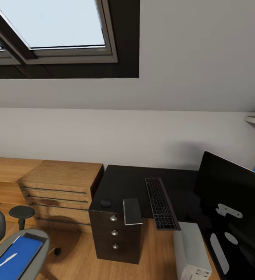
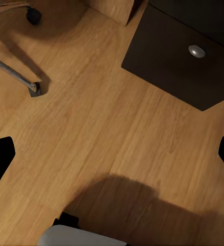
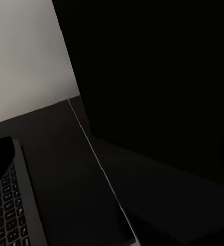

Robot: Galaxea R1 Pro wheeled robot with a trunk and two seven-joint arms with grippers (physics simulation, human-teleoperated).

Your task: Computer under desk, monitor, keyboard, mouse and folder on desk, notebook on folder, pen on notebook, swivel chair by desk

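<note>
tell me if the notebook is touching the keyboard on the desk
Apart. In the head view the notebook lies at the desk's front edge above the drawers, and a strip of bare black desktop shows between it and the keyboard.

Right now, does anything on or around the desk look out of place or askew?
Yes. The notebook overhangs the desk front edge above the drawers, and the keyboard sticks out too. The folder and pen lie on the chair.

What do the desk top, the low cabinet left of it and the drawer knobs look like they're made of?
The desk top looks like matte black laminate or painted board: flat, dark, almost no glare. The low cabinet looks like light wood, with visible grain. The drawer knobs look like brushed metal, silvery with soft highlights. These are renders, so only the look counts.
</note>
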